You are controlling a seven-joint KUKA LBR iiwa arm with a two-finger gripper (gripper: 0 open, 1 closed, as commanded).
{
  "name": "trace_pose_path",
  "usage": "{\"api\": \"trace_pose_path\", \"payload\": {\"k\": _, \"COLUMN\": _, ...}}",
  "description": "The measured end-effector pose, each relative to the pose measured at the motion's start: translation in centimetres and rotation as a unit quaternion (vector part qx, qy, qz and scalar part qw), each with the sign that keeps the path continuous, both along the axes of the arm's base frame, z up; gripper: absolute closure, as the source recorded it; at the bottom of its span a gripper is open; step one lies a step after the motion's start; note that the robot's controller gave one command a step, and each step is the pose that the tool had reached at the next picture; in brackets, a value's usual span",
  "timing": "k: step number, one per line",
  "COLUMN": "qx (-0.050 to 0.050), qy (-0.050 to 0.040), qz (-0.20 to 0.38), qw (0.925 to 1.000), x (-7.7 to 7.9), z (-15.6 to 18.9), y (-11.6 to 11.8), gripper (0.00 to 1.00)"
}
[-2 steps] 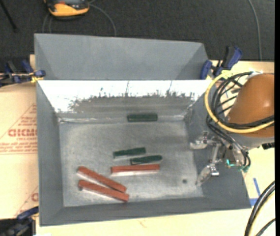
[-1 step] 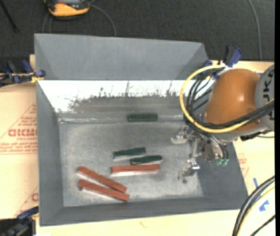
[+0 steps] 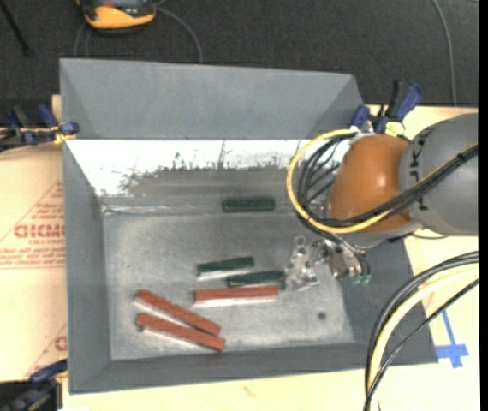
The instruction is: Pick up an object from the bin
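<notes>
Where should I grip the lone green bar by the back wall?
Probably at mid-length of the green bar, coming from straight above and closing across its narrow width: it lies flat and alone, its long side parallel to the back wall.

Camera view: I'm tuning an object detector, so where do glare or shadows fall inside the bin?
In the camera view, glare washes a white band across the back wall of the grey metal bin, just above the dark green bar; the floor is evenly lit around the two red bars at front left; no distinct shadow is discernible under the gripper.
</notes>
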State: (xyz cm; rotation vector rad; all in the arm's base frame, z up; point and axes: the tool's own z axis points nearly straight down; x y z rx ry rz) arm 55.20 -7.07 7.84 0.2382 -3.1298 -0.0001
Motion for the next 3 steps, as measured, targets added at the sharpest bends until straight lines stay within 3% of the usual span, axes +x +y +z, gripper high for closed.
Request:
{"api": "trace_pose_path", "payload": {"k": 1, "qx": -0.001, "qy": -0.0157, "qz": 0.000, "qw": 0.9999, "x": 0.57, "z": -0.05, "y": 0.08, "gripper": 0.00}}
{"api": "trace_pose_path", "payload": {"k": 2, "qx": -0.001, "qy": 0.0040, "qz": 0.002, "qw": 1.0000, "x": -0.17, "z": -0.07, "y": -0.09, "gripper": 1.00}}
{"api": "trace_pose_path", "payload": {"k": 3, "qx": -0.001, "qy": -0.0152, "qz": 0.001, "qw": 0.9999, "x": 0.55, "z": -0.06, "y": 0.05, "gripper": 0.00}}
